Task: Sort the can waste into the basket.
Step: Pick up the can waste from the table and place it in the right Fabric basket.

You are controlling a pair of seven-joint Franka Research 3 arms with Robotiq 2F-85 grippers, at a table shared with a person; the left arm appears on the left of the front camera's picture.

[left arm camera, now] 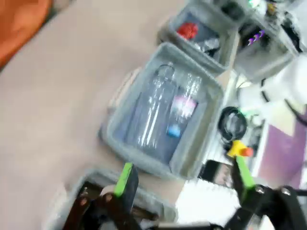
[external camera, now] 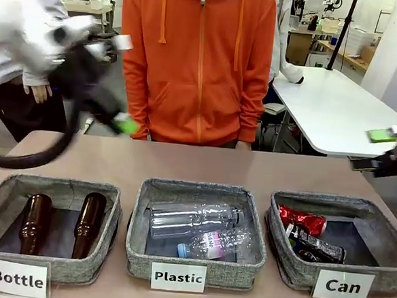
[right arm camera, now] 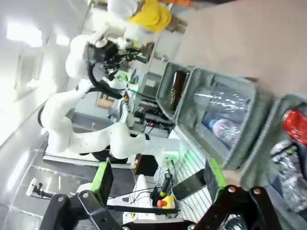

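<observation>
The left arm is raised at the far left above the surface (external camera: 184, 165), blurred with motion, its black wrist angled down and to the right. The left pincer (external camera: 125, 82) hangs in the air over the far left part of the surface, above and behind the Bottle basket (external camera: 49, 186). In the left wrist view its two green-padded fingers (left arm camera: 125, 179) stand wide apart with nothing between them, so this pincer is open and empty.

The right arm comes in at the far right edge, held level well above the surface. The right pincer (external camera: 375, 149) points left, one green pad above and a dark finger below it, with a clear gap between. The right wrist view shows its fingers (right arm camera: 102, 176) spread wide with only background between them; it too is open and empty.

Three grey baskets stand in a row along the near edge. The Can basket (external camera: 378, 216) is at the right. Inside it, against its left wall, lies the red can (external camera: 301, 219), crumpled, and just nearer the silver can (external camera: 314, 246) with dark printing lies on its side, the two touching or nearly so. The Plastic basket (external camera: 195, 190) in the middle holds two clear plastic bottles (external camera: 193, 220) lying down. The Bottle basket holds two brown glass bottles (external camera: 87, 224) side by side.

A person in an orange hoodie (external camera: 198, 60) stands at the far side, arms down.
</observation>
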